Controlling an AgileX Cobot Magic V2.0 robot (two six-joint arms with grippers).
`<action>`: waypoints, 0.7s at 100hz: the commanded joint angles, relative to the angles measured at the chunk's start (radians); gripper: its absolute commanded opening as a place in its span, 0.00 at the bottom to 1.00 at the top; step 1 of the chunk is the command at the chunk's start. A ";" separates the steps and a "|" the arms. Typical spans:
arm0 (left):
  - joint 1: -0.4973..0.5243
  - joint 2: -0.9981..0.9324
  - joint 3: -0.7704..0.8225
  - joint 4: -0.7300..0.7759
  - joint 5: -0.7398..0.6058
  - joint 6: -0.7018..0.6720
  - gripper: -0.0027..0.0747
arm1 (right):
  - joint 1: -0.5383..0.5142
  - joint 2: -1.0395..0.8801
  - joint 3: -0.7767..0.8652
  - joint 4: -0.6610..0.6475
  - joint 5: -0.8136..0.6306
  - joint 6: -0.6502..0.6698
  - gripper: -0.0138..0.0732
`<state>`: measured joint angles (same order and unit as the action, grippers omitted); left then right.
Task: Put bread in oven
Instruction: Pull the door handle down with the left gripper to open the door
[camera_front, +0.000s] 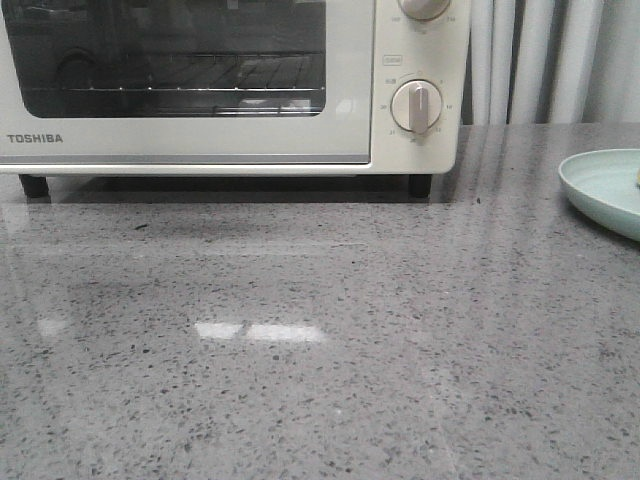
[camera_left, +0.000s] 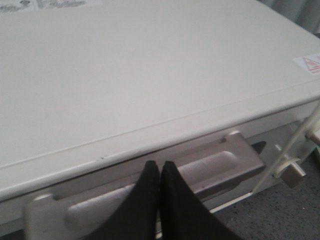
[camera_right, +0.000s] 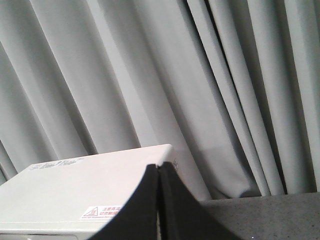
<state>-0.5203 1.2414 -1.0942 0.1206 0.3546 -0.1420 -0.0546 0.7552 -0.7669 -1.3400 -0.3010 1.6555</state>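
The cream-white TOSHIBA oven (camera_front: 200, 140) stands at the back left of the grey counter. Its glass door looks closed and the wire rack (camera_front: 170, 92) shows inside. In the left wrist view my left gripper (camera_left: 160, 164) is shut and empty. Its tips are just in front of the door handle (camera_left: 215, 167), below the oven's top (camera_left: 150, 75). My right gripper (camera_right: 158, 167) is shut and empty, high beside the oven's top right corner (camera_right: 100, 185). Neither gripper shows in the front view. The bread is out of view, apart from a tiny yellowish bit at the frame edge over the plate.
A pale green plate (camera_front: 600, 185) sits at the right edge of the counter (camera_front: 320, 340). Two round dials (camera_front: 417, 106) are on the oven's right panel. Grey curtains (camera_right: 200, 75) hang behind. A metal bracket (camera_left: 292, 167) shows beside the handle.
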 joint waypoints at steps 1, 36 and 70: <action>0.022 -0.018 -0.039 -0.007 -0.036 -0.011 0.01 | 0.002 0.002 -0.037 0.008 -0.020 -0.002 0.09; 0.041 -0.012 -0.005 -0.007 0.088 -0.008 0.01 | 0.002 0.002 -0.037 0.008 -0.035 -0.002 0.08; 0.040 -0.122 0.305 -0.121 -0.035 -0.007 0.01 | 0.002 0.002 -0.037 0.008 -0.035 -0.002 0.08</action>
<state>-0.4775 1.1501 -0.8858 0.0476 0.1912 -0.1420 -0.0546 0.7552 -0.7669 -1.3424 -0.3224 1.6602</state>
